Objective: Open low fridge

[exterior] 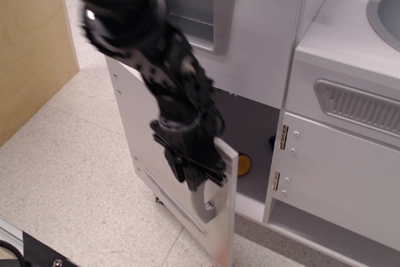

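The low fridge door [134, 129] is a flat white panel, hinged on its left side, and it stands swung partly out from the cabinet. Its curved silver-grey handle [205, 203] sits near the free edge, with a thin embossed strip [164, 192] low on the panel. My black gripper [195, 178] is shut on the top of the handle. The arm comes down from the upper left and hides the middle of the door. The open compartment [253, 136] shows a grey back wall, a yellow round thing [244, 164] and a small blue thing [272, 142].
Above is a white panel with a recessed grey dispenser [187, 4]. To the right stands a handleless white cabinet door [337, 167] with brass hinges [283, 137], a vent panel [359, 105] and a sink basin [384, 10]. A wooden panel [31, 42] stands at left. The floor is speckled tile [69, 186].
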Controlling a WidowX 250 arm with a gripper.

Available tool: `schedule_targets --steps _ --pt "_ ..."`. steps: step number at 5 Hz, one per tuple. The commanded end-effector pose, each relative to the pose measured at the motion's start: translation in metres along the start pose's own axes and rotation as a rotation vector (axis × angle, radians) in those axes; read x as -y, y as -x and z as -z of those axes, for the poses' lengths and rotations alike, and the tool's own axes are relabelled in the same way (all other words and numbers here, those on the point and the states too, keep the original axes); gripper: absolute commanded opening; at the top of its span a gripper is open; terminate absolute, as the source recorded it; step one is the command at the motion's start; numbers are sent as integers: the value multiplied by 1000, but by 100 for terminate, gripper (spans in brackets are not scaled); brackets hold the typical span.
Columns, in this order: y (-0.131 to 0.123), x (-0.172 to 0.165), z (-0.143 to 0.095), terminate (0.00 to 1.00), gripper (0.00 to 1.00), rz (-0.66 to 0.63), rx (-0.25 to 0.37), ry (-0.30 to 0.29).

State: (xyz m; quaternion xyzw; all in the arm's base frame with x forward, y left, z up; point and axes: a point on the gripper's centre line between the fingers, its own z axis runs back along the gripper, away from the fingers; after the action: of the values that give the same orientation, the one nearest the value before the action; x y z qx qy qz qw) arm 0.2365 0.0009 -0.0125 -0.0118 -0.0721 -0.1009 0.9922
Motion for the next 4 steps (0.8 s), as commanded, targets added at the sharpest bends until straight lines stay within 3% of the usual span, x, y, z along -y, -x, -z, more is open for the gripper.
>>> schedule_targets --steps 1,2,4 --pt "-8 -10 -75 0 100 59 6 17" --pt "-29 1 -84 0 100 17 72 53" --pt "-71 22 -54 0 100 16 158 57"
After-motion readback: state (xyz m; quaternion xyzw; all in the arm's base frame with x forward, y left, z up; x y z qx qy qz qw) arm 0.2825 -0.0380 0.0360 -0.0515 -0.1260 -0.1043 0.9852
